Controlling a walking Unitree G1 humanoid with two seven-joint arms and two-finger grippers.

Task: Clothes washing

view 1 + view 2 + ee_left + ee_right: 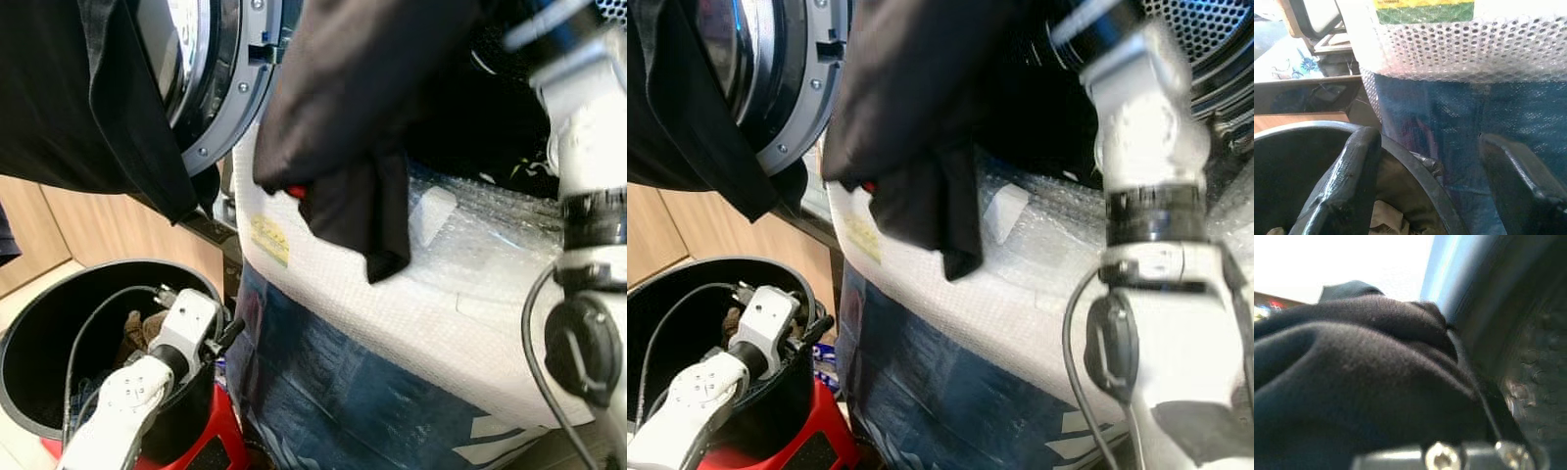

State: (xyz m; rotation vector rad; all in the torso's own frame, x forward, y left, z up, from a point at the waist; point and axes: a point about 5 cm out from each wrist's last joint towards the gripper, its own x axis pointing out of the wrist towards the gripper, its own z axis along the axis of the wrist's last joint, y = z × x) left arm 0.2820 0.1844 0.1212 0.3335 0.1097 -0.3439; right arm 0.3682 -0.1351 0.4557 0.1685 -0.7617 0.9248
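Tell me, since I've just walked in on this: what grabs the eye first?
A black garment hangs across the washer's mouth, held up by the right arm, its tail drooping over the bubble wrap on the machine's front. Lower left, the open left pincer hovers at the rim of a black bin with clothes inside.

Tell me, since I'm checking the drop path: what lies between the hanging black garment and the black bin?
In the left eye view, the washer's bubble-wrapped front lies between the black garment and the black bin.

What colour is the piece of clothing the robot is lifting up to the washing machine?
Black; the garment shows best in the left eye view.
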